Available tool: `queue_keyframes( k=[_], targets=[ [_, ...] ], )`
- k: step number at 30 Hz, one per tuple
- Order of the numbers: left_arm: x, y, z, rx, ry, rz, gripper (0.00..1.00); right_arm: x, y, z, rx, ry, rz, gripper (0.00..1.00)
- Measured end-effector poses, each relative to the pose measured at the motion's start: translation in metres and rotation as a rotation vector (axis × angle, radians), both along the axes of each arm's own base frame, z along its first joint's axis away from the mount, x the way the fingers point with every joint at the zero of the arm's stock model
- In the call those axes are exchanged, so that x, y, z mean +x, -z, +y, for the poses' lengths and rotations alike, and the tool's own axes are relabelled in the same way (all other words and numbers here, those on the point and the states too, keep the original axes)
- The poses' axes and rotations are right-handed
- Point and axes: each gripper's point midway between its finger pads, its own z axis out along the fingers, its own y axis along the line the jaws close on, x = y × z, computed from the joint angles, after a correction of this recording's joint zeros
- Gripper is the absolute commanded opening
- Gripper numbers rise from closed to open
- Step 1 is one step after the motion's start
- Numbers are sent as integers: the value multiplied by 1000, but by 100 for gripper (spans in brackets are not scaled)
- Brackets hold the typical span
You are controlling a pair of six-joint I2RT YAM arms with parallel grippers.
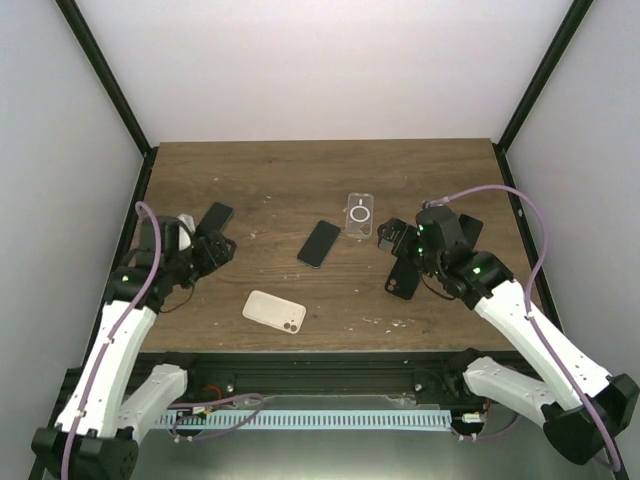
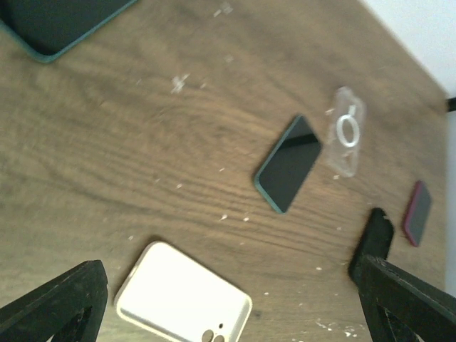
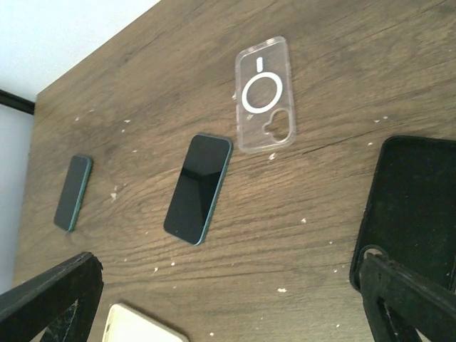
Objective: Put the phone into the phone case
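A dark phone with a teal edge (image 1: 319,243) lies screen up at the table's middle; it also shows in the left wrist view (image 2: 288,163) and the right wrist view (image 3: 198,188). A clear case with a white ring (image 1: 359,215) lies just beyond it to the right, apart from it (image 2: 346,131) (image 3: 265,95). My left gripper (image 1: 215,250) is open and empty over the left side, its fingers (image 2: 64,299) wide apart. My right gripper (image 1: 395,238) is open and empty, right of the clear case, fingers (image 3: 406,299) spread.
A cream case (image 1: 274,311) lies near the front edge (image 2: 183,294). A black case (image 1: 403,277) lies under my right gripper (image 3: 413,206). A second teal-edged phone (image 1: 215,216) lies at far left (image 2: 57,21). A reddish phone (image 2: 417,212) lies at far right.
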Motion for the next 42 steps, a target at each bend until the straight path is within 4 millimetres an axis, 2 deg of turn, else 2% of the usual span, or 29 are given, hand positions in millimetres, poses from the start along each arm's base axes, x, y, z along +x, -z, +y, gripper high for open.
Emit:
queue_keyframes(
  k=[4, 7, 11, 16, 18, 21, 23, 27, 31, 34, 37, 42],
  targets=[
    [-5, 46, 4, 4, -47, 157, 92, 10, 9, -2, -28, 38, 14, 100],
    [-19, 83, 6, -5, -79, 259, 91, 20, 21, -8, -65, 79, 41, 100],
    [-37, 124, 6, -13, -92, 360, 90, 47, 38, -31, -131, 148, 73, 100],
    [-43, 147, 2, -13, -88, 428, 87, 79, 54, -73, -221, 208, 85, 98],
    [-40, 152, -1, -17, -85, 437, 84, 93, 64, -87, -254, 224, 115, 90],
    [-40, 158, -7, -20, -74, 444, 82, 112, 84, -92, -271, 209, 179, 79],
    [-42, 167, -12, -21, -64, 461, 80, 118, 98, -83, -243, 173, 217, 78],
    [-44, 182, -17, -28, -59, 506, 79, 116, 121, -54, -154, 115, 291, 80],
    [-37, 186, -21, -46, -56, 507, 78, 114, 131, -7, -127, 65, 343, 82],
    [-33, 188, -25, -68, -49, 491, 76, 123, 135, 33, -107, 44, 384, 82],
    [-33, 192, -29, -96, -40, 484, 75, 129, 146, 65, -97, 28, 417, 83],
    [-31, 195, -36, -131, -23, 480, 75, 114, 166, 97, -100, 16, 478, 83]
  ],
)
